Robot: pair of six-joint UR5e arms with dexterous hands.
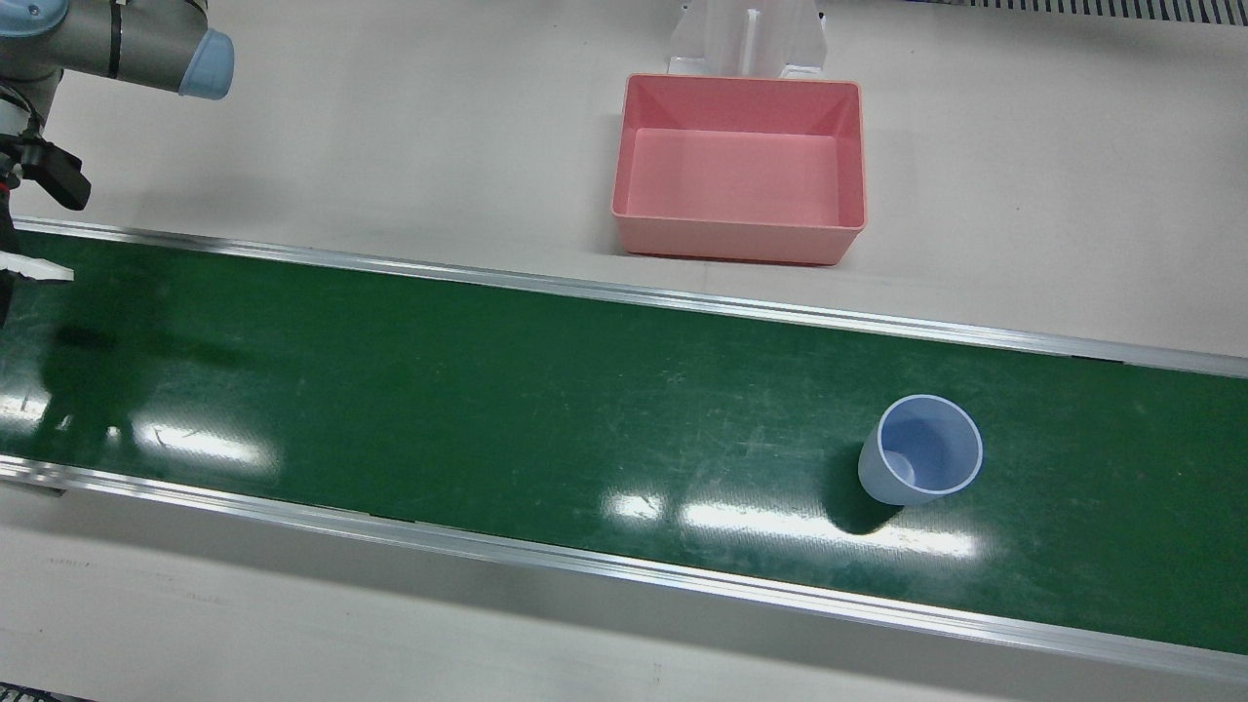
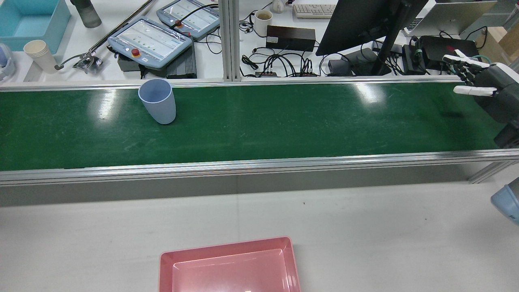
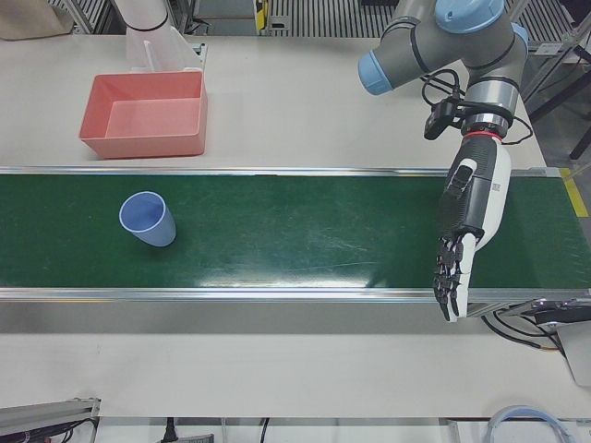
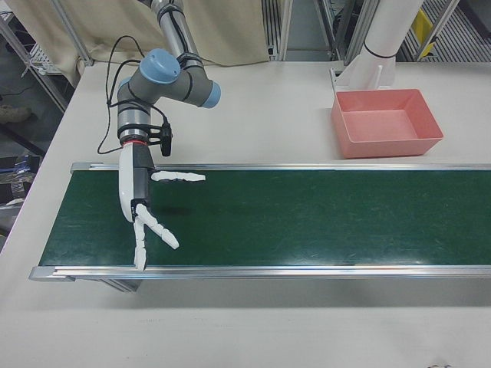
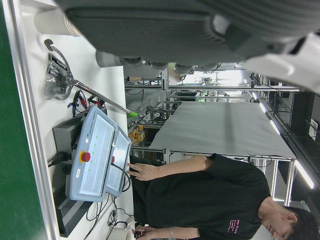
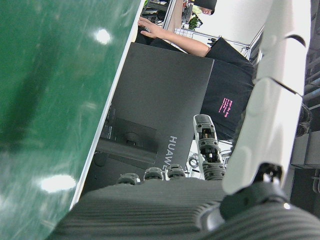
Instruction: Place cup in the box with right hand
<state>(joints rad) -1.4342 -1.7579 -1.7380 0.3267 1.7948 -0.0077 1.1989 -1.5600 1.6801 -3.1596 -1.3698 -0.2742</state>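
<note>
A green conveyor belt [image 1: 487, 390] crosses the pale surface [image 1: 390, 156]. The blue cup [image 1: 920, 462] stands upright on it, well apart from the empty pink box [image 1: 741, 166]. Both the right hand [image 4: 146, 218] and left hand [image 3: 466, 231] hang over the belt, fingers spread, holding nothing.

front cam near top-down on belt [image 1: 487, 390], rear cam high facing operators' desk, two front corner cams oblique, wrist cams sideways, all fixed views share belt
</note>
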